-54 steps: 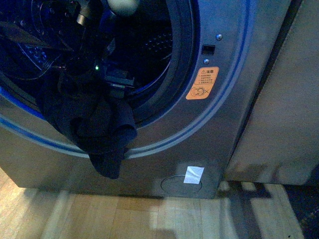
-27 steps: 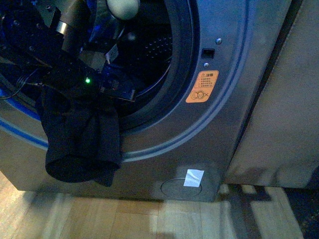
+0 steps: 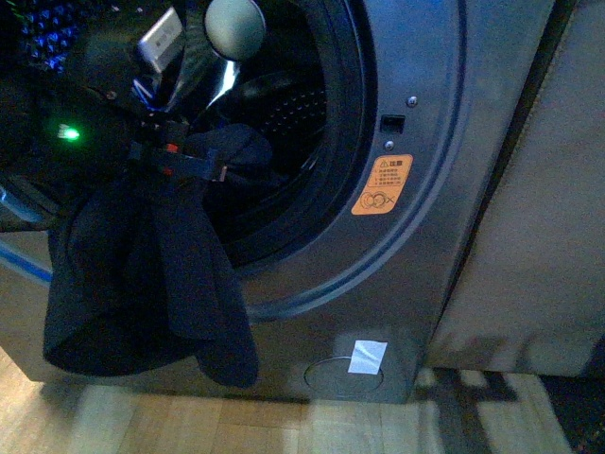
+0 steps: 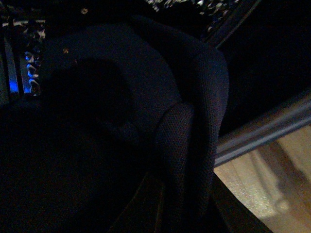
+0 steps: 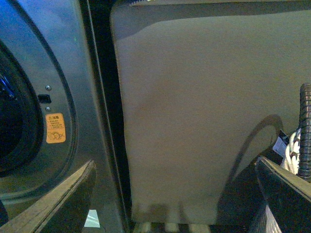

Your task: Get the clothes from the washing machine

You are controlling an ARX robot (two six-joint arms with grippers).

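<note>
The grey washing machine (image 3: 425, 246) fills the front view, its round mouth open on the perforated drum (image 3: 293, 109). My left gripper (image 3: 175, 161) is shut on the dark navy clothes (image 3: 142, 284), which hang limp in front of the lower door rim, outside the drum. The left wrist view is mostly dark; navy cloth (image 4: 184, 136) fills it and hides all but the tips of the jaws. My right gripper (image 5: 175, 204) is open and empty, off to the machine's right, facing a beige panel. The machine (image 5: 53, 73) with its orange sticker (image 5: 55, 127) shows there too.
An orange sticker (image 3: 382, 184) and a small white label (image 3: 367, 357) sit on the machine's front. A beige panel (image 3: 529, 218) stands right of the machine, also in the right wrist view (image 5: 204, 107). Wooden floor (image 3: 284, 421) lies below. A ribbed hose (image 5: 304, 131) shows at the right wrist view's edge.
My left gripper has pulled the clothes further out of the drum and toward the camera; the cloth now hangs lower and wider in front of the door rim.
</note>
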